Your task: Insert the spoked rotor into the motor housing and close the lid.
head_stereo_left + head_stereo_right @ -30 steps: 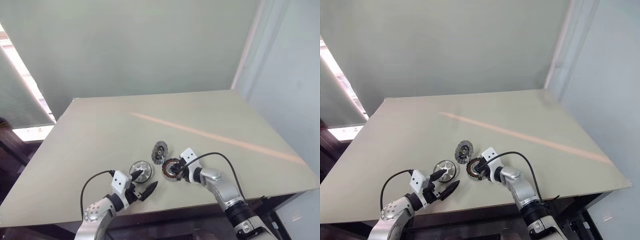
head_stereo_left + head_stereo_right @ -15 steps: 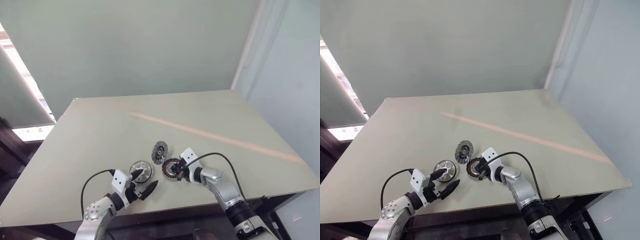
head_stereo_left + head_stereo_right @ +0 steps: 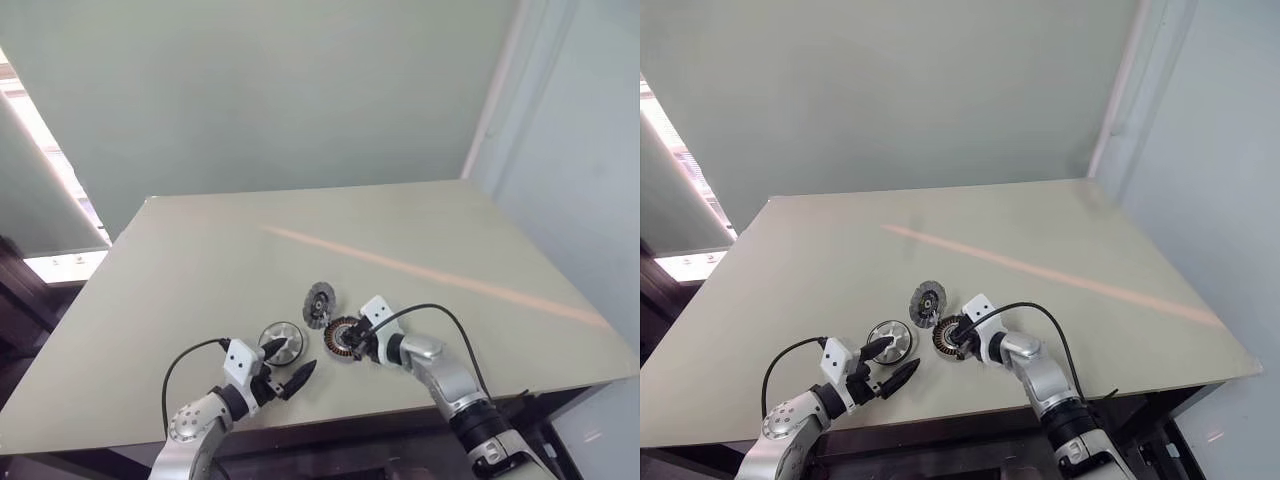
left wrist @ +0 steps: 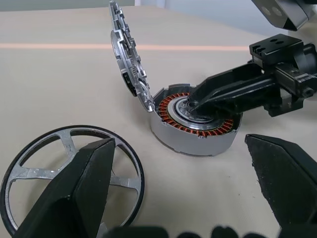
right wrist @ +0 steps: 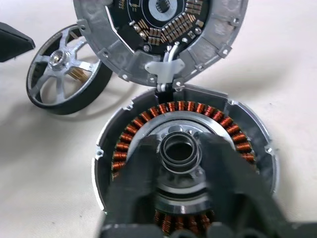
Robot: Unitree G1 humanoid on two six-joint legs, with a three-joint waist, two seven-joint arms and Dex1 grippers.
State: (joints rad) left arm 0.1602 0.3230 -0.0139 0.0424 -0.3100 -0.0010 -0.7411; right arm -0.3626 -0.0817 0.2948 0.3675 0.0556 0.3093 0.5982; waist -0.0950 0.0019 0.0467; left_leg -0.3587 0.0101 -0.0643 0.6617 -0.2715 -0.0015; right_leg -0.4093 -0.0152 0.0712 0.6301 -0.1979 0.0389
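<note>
Now my right hand pinches the motor housing's central hub, steadying it mid-frame on the counter. Its hinged lid stands propped open. My left hand gapes wide beside the spoked rotor, lower left, ready to grasp.

Soft even daylight from the left window; faint shadows.

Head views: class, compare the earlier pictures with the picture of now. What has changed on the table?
Nothing has visibly changed. The right gripper stays at the housing, the left gripper stays beside the rotor with its jaws wide, and the lid stays up.
</note>
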